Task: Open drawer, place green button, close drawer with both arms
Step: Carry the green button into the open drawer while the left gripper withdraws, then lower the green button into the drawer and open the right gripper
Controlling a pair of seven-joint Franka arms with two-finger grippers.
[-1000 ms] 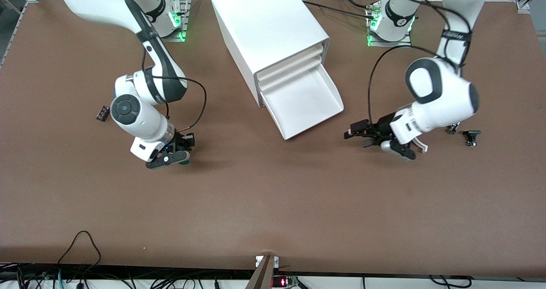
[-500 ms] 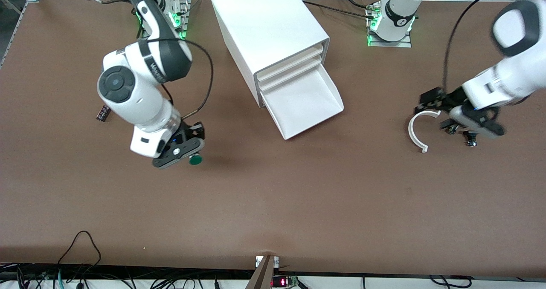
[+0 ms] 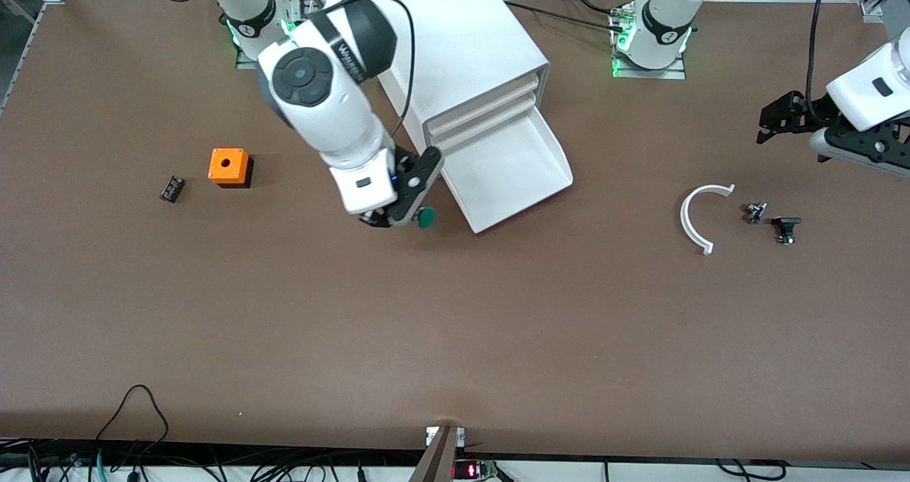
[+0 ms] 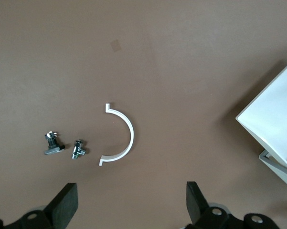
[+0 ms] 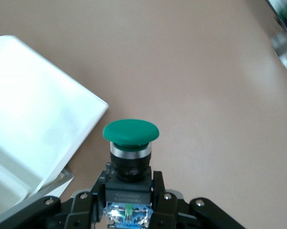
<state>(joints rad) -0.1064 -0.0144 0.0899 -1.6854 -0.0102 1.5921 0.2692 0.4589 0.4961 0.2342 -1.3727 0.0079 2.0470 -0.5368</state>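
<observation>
The drawer is the lowest one of the white cabinet and stands pulled out, its tray bare. My right gripper is shut on the button, green cap outward, up in the air beside the drawer's front corner. In the right wrist view the button sits between my fingers with the drawer's corner beside it. My left gripper is open and empty, raised over the table at the left arm's end; its fingers show in the left wrist view.
An orange cube with a hole and a small black part lie toward the right arm's end. A white curved piece and two small dark parts lie toward the left arm's end; the curved piece also shows in the left wrist view.
My right gripper rose with the button and carried it to the drawer's front corner, uncovering the orange cube. My left gripper drew away from the drawer, up toward the left arm's end.
</observation>
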